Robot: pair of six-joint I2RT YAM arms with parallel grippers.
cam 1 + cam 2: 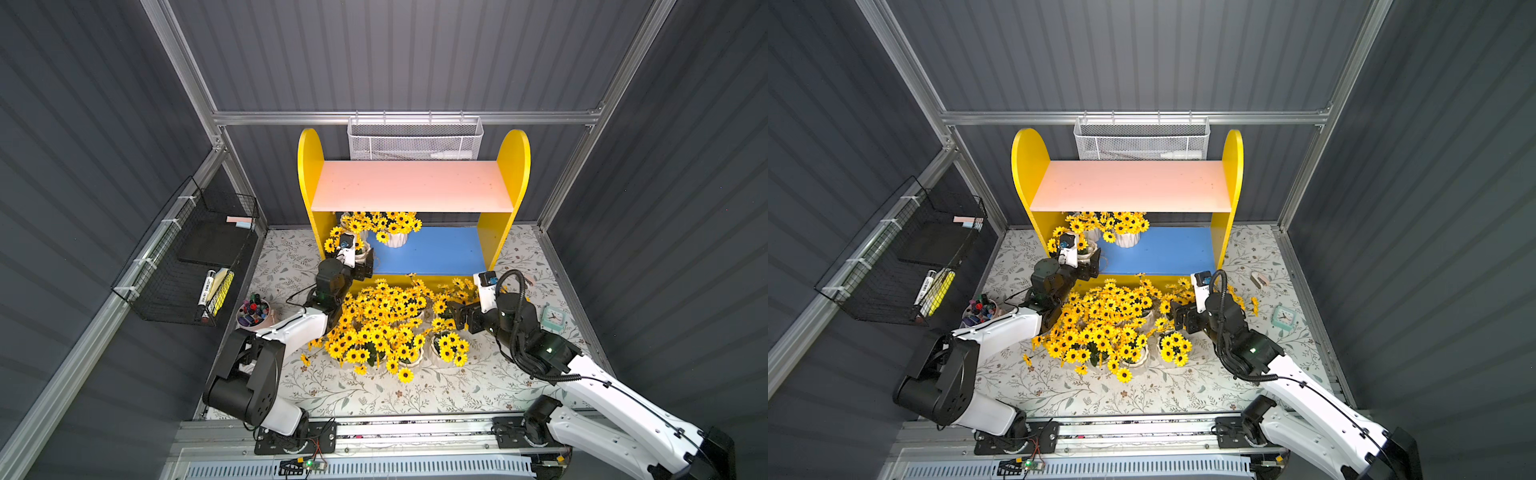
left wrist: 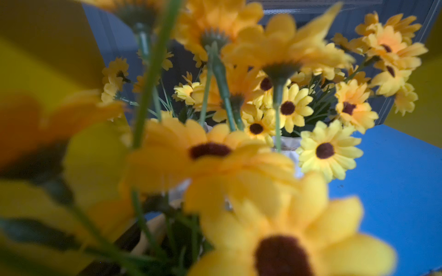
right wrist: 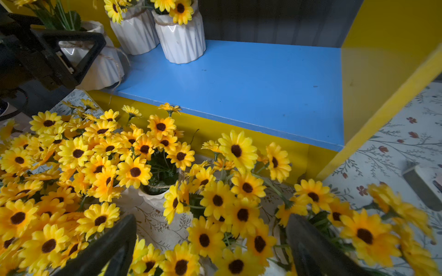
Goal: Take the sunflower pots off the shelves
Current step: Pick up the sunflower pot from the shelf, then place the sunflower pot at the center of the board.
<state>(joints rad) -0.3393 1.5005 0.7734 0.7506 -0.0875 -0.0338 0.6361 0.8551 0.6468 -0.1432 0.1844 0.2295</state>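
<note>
Three sunflower pots (image 3: 181, 40) stood left on the shelves' (image 1: 309, 166) blue lower board (image 3: 239, 83), others clustered before the shelves. Left gripper (image 3: 71, 55) flanked one shelved pot, grip unclear; right gripper (image 3: 210, 241) gaped before the shelves

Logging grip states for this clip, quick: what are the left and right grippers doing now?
Left gripper: around a sunflower pot on the blue shelf; whether clamped cannot be told.
Right gripper: open, holding nothing.
</note>
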